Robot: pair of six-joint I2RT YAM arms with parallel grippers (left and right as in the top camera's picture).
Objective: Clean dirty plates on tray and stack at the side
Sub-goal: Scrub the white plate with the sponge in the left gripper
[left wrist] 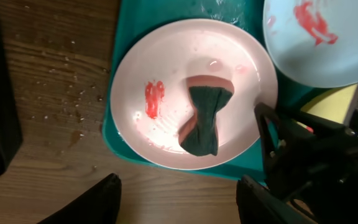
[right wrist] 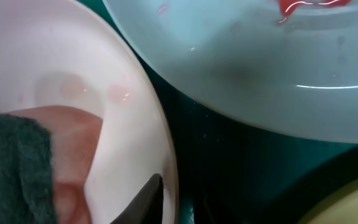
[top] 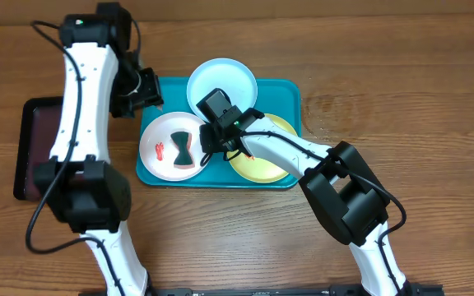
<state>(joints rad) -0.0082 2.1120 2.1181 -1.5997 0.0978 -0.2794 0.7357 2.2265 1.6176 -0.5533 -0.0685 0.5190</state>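
The turquoise tray [top: 291, 92] holds three plates. The white plate [top: 164, 131] lies at the left with a red smear [left wrist: 154, 98] and a green-and-pink sponge [top: 183, 150] on it. The light blue plate [top: 222, 82] at the back has a red smear. The yellow-green plate [top: 259, 169] is partly hidden under my right arm. My right gripper [top: 210, 148] is at the white plate's right rim. In the right wrist view one finger [right wrist: 173, 186] lies on the rim and the other is hidden in the dark below it. My left gripper [left wrist: 179, 186] is open and empty over the table beside the tray.
A dark maroon-black tray [top: 35, 148] lies left of the turquoise one, under my left arm. Water drops and crumbs speckle the wood [left wrist: 67, 93] between the two trays. Bare wooden table lies in front of and to the right of the tray.
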